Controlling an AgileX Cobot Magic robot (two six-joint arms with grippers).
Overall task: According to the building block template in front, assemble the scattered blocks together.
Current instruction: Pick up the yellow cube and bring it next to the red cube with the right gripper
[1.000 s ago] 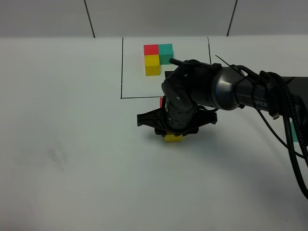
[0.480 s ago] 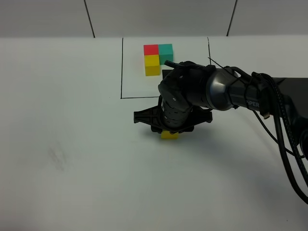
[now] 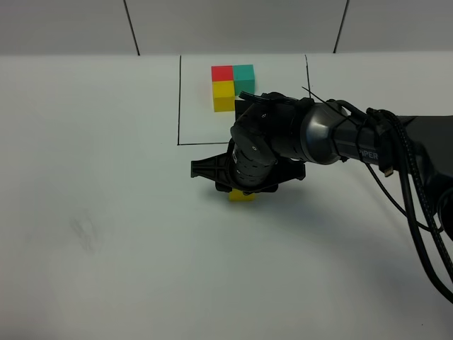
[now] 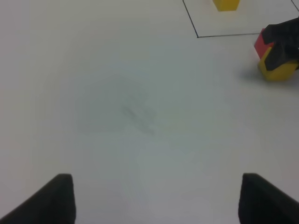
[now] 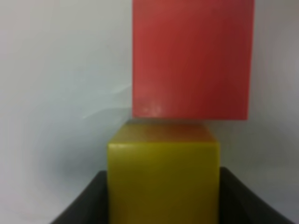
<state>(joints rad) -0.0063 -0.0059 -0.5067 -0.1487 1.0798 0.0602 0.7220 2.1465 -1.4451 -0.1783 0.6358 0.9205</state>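
Yellow cube (image 5: 162, 158) — snug inside right gripper (image 5: 163, 205)

We think this is a robot lab. We see a big white table (image 3: 106, 212), a black robot arm (image 3: 333, 134) with cables (image 3: 400, 152), and a plain grey wall (image 3: 233, 25).

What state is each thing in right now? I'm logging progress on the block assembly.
Left gripper: open, empty.
Right gripper: shut on the yellow cube.
Yellow cube: gripped, touching the red cube.
Red cube: loose, not gripped.
Template: intact L, untouched.
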